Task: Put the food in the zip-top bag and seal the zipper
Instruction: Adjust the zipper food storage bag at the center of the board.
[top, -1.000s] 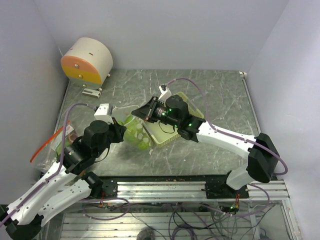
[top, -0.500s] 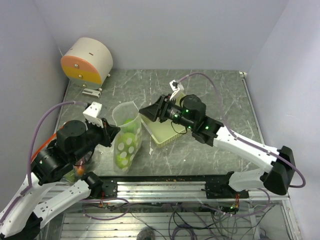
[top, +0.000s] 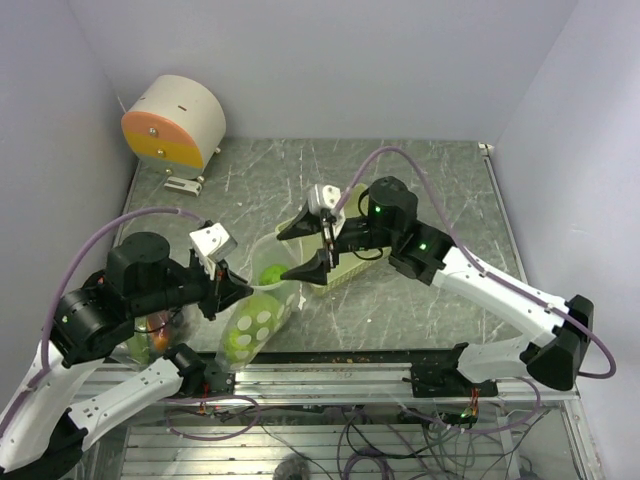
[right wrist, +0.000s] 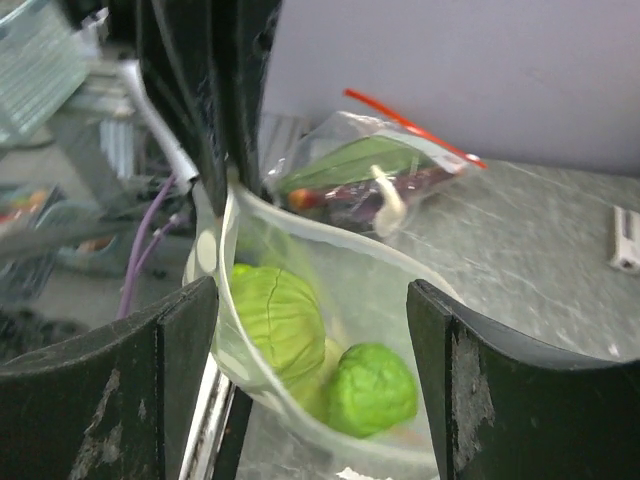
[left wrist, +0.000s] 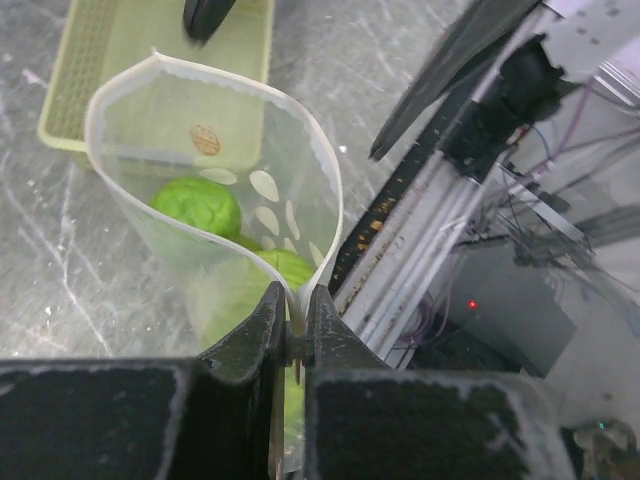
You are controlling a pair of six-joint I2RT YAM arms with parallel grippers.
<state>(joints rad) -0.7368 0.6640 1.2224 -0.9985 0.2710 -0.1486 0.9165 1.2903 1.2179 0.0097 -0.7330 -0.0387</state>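
Note:
The clear zip-top bag [top: 252,325] with white dots hangs tilted over the table's near edge, mouth open toward the back. Two bumpy light-green balls [right wrist: 282,322] [right wrist: 372,388] of the food lie inside it. They also show in the left wrist view, one ball [left wrist: 196,205] above the other ball [left wrist: 287,268]. My left gripper [top: 242,288] [left wrist: 293,322] is shut on the bag's rim. My right gripper [top: 300,249] [right wrist: 312,300] stands open at the bag's mouth, one finger on each side of the rim, holding nothing.
A pale-green basket [top: 343,270] [left wrist: 110,60] sits behind the bag, partly under my right arm. A second clear bag [right wrist: 372,178] with a red strip, holding green leaves and a red-orange piece, lies at the left. A round white-and-orange unit [top: 175,122] stands back left. A metal rail [top: 390,376] runs along the near edge.
My right gripper has opened wide and risen to the bag's mouth. My left gripper, still pinching the rim, has pulled the bag toward the near edge, tilting it.

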